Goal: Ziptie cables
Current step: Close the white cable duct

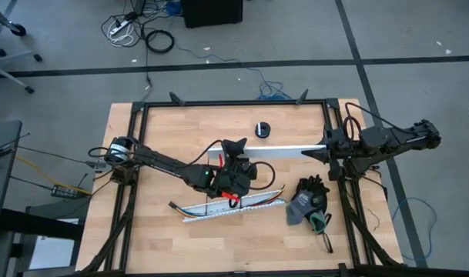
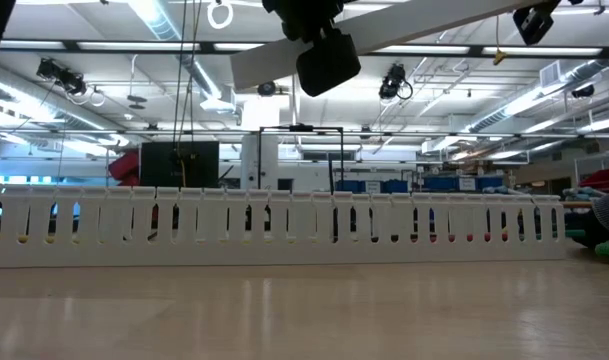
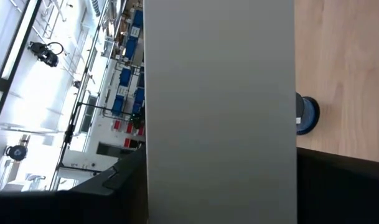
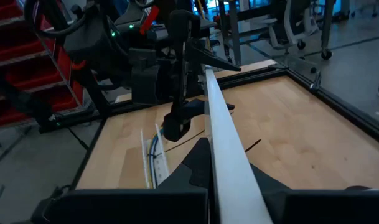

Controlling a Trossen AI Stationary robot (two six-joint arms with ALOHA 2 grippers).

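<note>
A long flat white strip (image 1: 288, 150) hangs level above the table's middle, one gripper at each end. My left gripper (image 1: 232, 154) has its left end and my right gripper (image 1: 326, 151) its right end. In the low view the strip (image 2: 434, 25) passes overhead beside my left gripper (image 2: 329, 60). Nearer the front edge, the white slotted channel (image 1: 230, 206) rests on its base. The coloured cables (image 1: 274, 201) lie inside it along its length, and they show through its slots (image 2: 284, 225). My left gripper (image 3: 220, 168) has the strip's left end between its two fingers (image 3: 114, 186), one on each long edge (image 3: 149, 155), so the strip's width fills the gap. The fingers come level from the table's front and lie across the strip, which is lifted clear. My right gripper (image 4: 220, 180) pinches the strip's right end (image 4: 229, 168) between its two fingers, across its thin side. The fingers come level from the table's right and lie along the strip. The strip (image 4: 217, 112) runs straight out toward my left gripper, clear of the table.
A small dark roll (image 1: 262, 129) stands behind the strip, also seen as a blue-black roll (image 3: 307, 115). A pair of dark gloves (image 1: 307, 204) lies at the front right. Black frame rails (image 1: 134, 154) line the table's left, right and far edges.
</note>
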